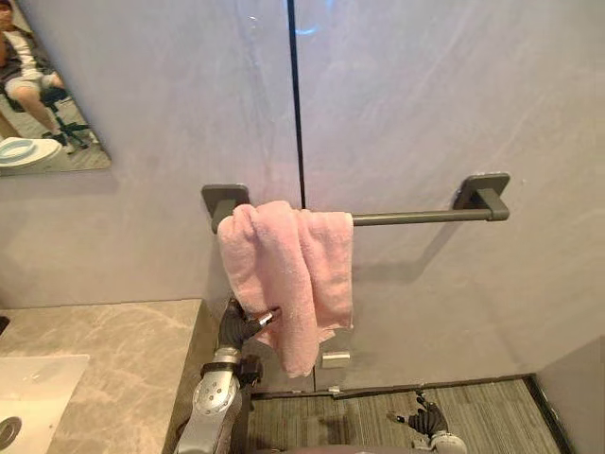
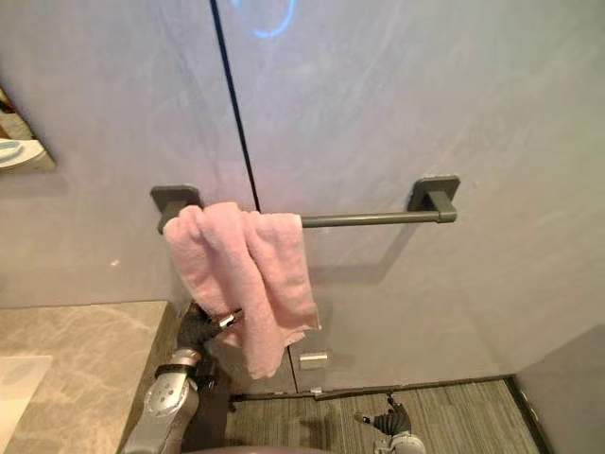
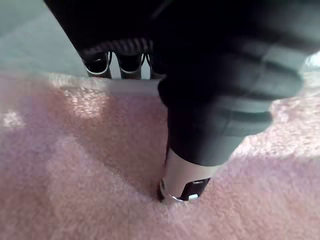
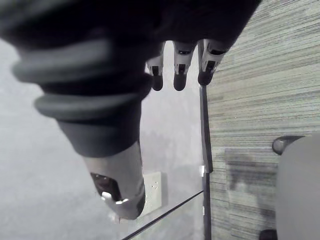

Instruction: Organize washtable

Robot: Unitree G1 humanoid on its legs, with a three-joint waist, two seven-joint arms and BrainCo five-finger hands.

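A pink towel (image 1: 284, 274) hangs bunched over the left end of a grey wall bar (image 1: 416, 218). My left hand (image 1: 238, 329) reaches up to the towel's lower left edge. In the left wrist view its thumb (image 3: 192, 170) presses on the front of the pink cloth (image 3: 75, 175) while the fingers (image 3: 127, 62) go behind the edge, pinching it. My right hand (image 1: 430, 421) hangs low over the striped floor, with its fingers (image 4: 180, 70) straight and nothing in them.
A marble counter (image 1: 123, 350) with a white basin (image 1: 33, 397) lies at the lower left, right beside my left arm. A mirror (image 1: 47, 95) at the upper left reflects a seated person. A white outlet (image 1: 335, 358) sits on the wall below the towel.
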